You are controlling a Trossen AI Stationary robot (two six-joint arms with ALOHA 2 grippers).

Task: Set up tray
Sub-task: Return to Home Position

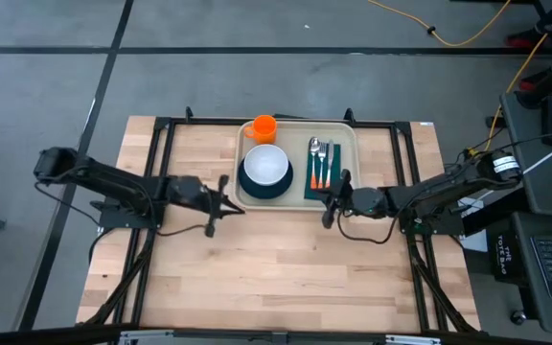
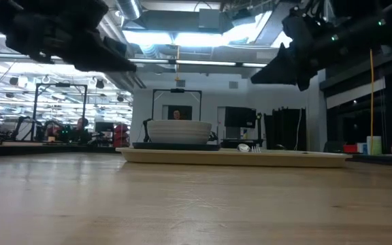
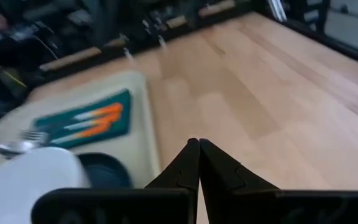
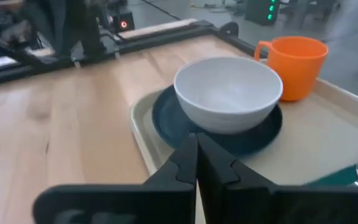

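The beige tray [image 1: 349, 144] lies on the table's far middle. On it stand an orange cup [image 1: 264, 127] and a white bowl [image 1: 266, 164] that sits on a dark teal plate [image 1: 265, 188]. Beside them a green napkin [image 1: 323, 188] carries orange-handled cutlery [image 1: 321, 165]. My left gripper [image 1: 239, 208] is shut and hovers off the tray's near left corner. My right gripper [image 1: 323, 198] is shut above the tray's near rim, by the napkin. In the low view both grippers, the left one [image 2: 140, 68] and the right one [image 2: 254, 80], hang well above the tray [image 2: 250, 157].
Bare wooden tabletop [image 1: 276, 278] spreads in front of the tray and to both sides. A black frame [image 1: 161, 153] runs along the table's left, right and far sides. Cables and equipment [image 1: 544, 144] stand off the right edge.
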